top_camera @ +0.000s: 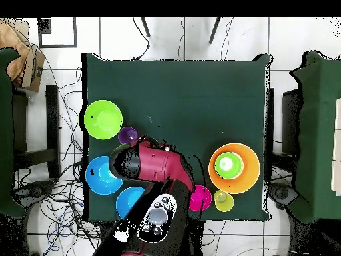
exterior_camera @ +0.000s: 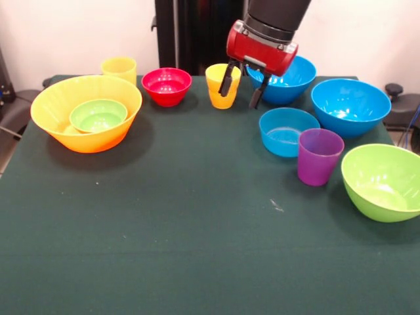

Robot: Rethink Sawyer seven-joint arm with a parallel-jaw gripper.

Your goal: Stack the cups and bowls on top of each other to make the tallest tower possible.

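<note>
My gripper (exterior_camera: 243, 87) hangs open and empty at the back of the table. Its left finger (exterior_camera: 227, 80) is in front of a yellow cup (exterior_camera: 220, 100); a large blue bowl (exterior_camera: 296, 76) stands just behind it. A second yellow cup (exterior_camera: 119, 69) stands at the back left. The purple cup (exterior_camera: 319, 156) stands at the right. The tower is the huge orange-yellow bowl (exterior_camera: 62, 108) with the small green bowl (exterior_camera: 98, 115) inside. Also there are a small red bowl (exterior_camera: 167, 85), a shallow blue bowl (exterior_camera: 287, 132), another large blue bowl (exterior_camera: 350, 106) and a lime green bowl (exterior_camera: 384, 180).
In the overhead view the red arm (top_camera: 158, 164) covers the shallow blue bowl and one yellow cup. The orange-yellow bowl (top_camera: 248, 175), lime green bowl (top_camera: 103, 119) and purple cup (top_camera: 127, 135) show there. Chairs and cables surround the dark green table (exterior_camera: 197, 249).
</note>
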